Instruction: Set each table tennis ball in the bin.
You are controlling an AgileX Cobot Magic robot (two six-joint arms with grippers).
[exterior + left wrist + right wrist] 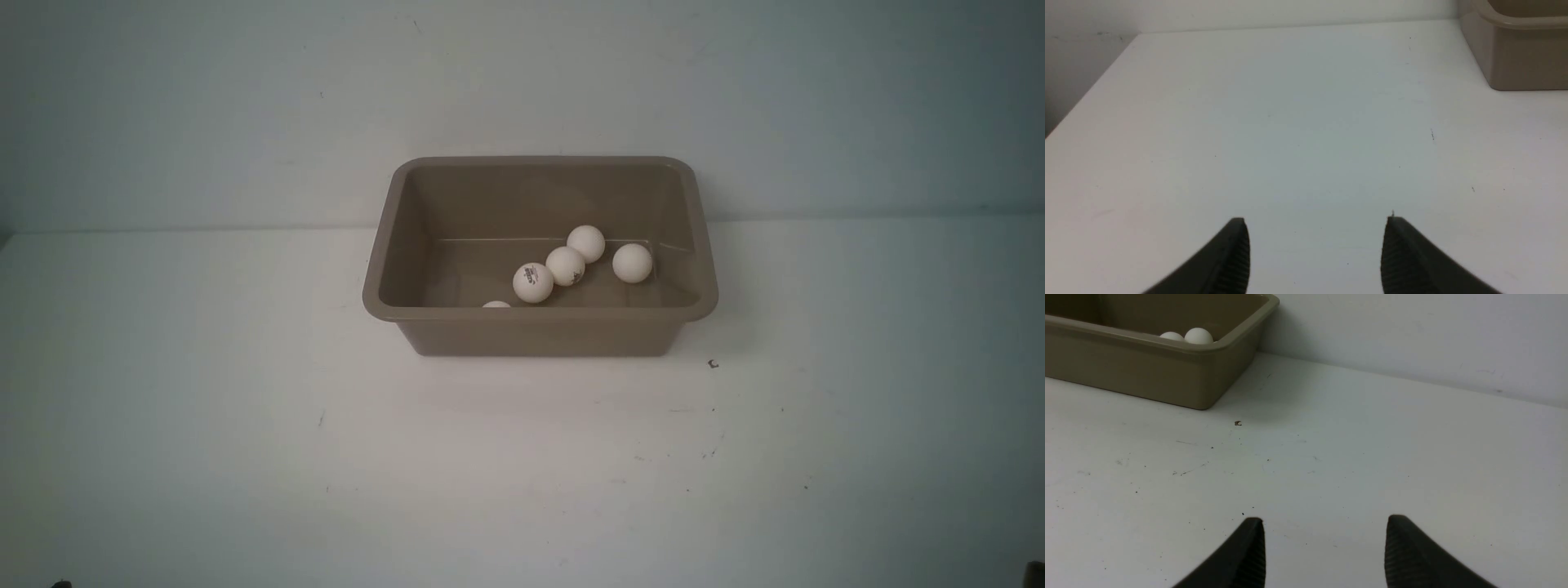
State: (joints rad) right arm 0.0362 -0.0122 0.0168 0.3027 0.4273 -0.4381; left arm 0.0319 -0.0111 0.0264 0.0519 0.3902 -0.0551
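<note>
The taupe bin (377,261) stands at the back middle of the white table, against the wall. Several white table tennis balls lie inside it: one with a dark logo (533,282), one touching it (565,265), one behind (585,243), one to the right (632,263), and one half hidden behind the front rim (495,305). No ball shows on the table. My left gripper (1316,222) is open over bare table, with the bin's corner (1519,57) far ahead. My right gripper (1325,520) is open too, empty, well short of the bin (1147,371), where two balls (1198,336) peek over the rim.
A small dark speck (713,364) lies on the table just right of the bin's front corner. The table's left edge (1086,102) drops off beside the left gripper. A pale wall rises directly behind the bin.
</note>
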